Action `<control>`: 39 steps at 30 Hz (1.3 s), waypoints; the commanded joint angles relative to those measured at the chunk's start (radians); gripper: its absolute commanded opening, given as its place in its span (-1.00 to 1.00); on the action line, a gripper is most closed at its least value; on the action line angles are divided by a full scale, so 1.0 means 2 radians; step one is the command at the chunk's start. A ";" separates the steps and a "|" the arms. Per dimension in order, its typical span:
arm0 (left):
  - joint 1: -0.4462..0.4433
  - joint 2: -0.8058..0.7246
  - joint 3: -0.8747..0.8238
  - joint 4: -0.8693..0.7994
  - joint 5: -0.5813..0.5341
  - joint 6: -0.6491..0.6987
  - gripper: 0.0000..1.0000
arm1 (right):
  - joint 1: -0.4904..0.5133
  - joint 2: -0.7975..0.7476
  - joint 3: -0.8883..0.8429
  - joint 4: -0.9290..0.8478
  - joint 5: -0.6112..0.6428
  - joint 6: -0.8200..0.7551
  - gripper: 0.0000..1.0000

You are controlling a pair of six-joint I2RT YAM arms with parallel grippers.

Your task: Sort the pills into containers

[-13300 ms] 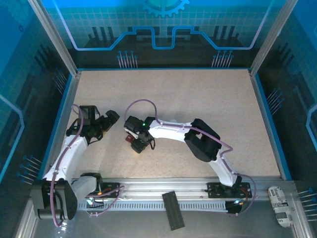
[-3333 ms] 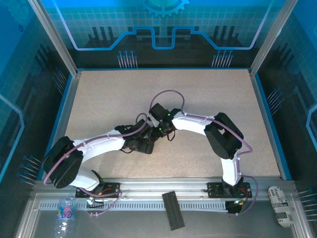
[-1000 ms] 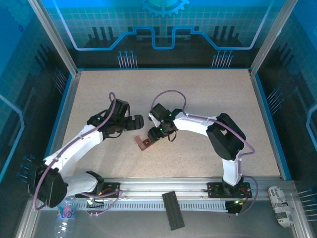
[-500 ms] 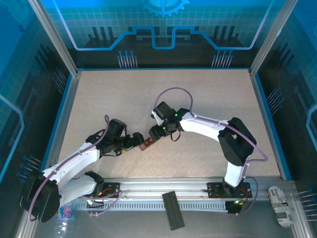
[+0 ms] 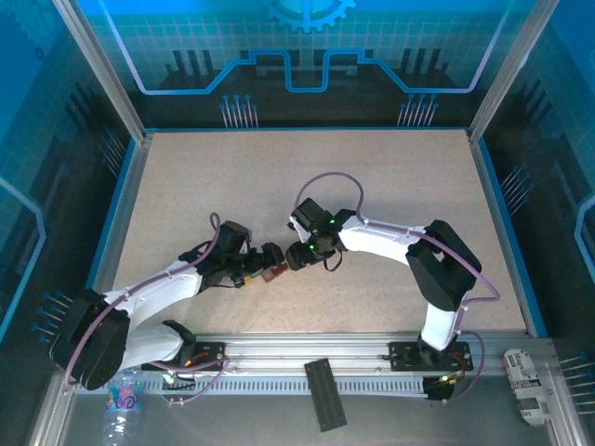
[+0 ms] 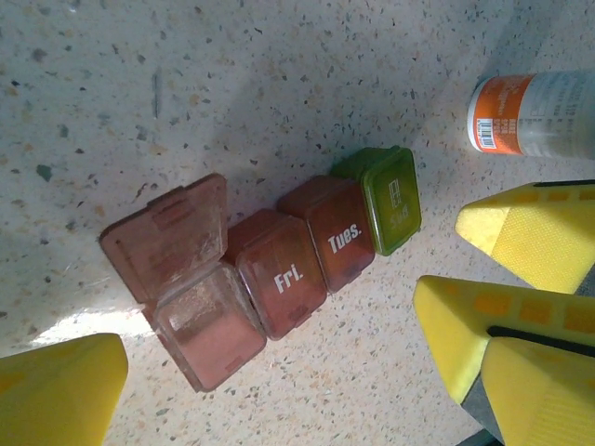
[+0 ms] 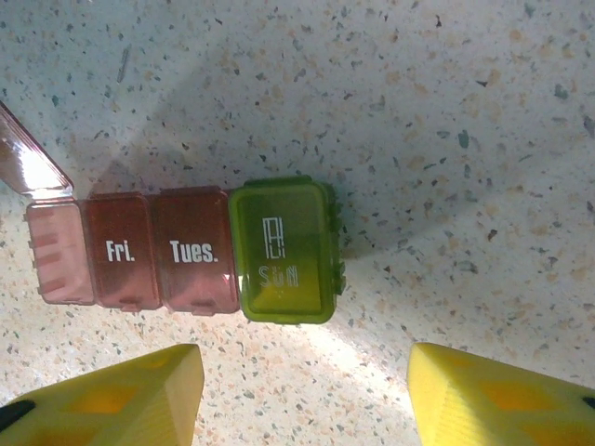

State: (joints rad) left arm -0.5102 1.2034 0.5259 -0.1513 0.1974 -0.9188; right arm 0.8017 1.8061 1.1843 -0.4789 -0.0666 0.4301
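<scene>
L pincer (image 5: 258,263) moved nearer containers (image 7: 186,251), R pincer (image 7: 305,358) opp., jaws apart

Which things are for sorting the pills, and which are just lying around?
For the job: containers, end lid open; white bottle with orange band, probably.
Just lying about: black strip at the front; plastic bottle, near left corner.

From above, the containers (image 5: 275,272) are a small reddish speck between my two wrists, with labels too small to read and the green end not to be made out. In my left wrist view, the white bottle (image 6: 539,113) beyond the strip's green end is cut off by the edge. In my right wrist view, the open lid (image 7: 28,153) at the strip's red end runs out of frame.
</scene>
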 commanded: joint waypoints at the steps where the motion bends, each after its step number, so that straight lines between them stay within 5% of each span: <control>1: -0.003 0.011 -0.006 0.027 0.010 -0.009 0.98 | -0.007 0.006 -0.005 0.016 -0.014 0.012 0.19; 20: 0.033 0.077 0.001 0.139 0.044 -0.030 0.98 | -0.014 0.045 0.007 0.051 -0.032 0.039 -0.03; 32: 0.073 0.145 0.068 0.141 0.080 0.008 0.98 | -0.036 0.061 0.031 0.065 -0.042 0.055 -0.03; 39: 0.097 0.150 0.098 0.112 0.085 0.035 0.98 | -0.040 0.047 0.039 0.058 -0.048 0.049 0.14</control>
State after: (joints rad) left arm -0.3408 1.5093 0.6903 0.1089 0.3401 -0.8986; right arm 0.7322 1.9144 1.2396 -0.3634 -0.1413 0.5274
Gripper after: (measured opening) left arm 0.990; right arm 0.563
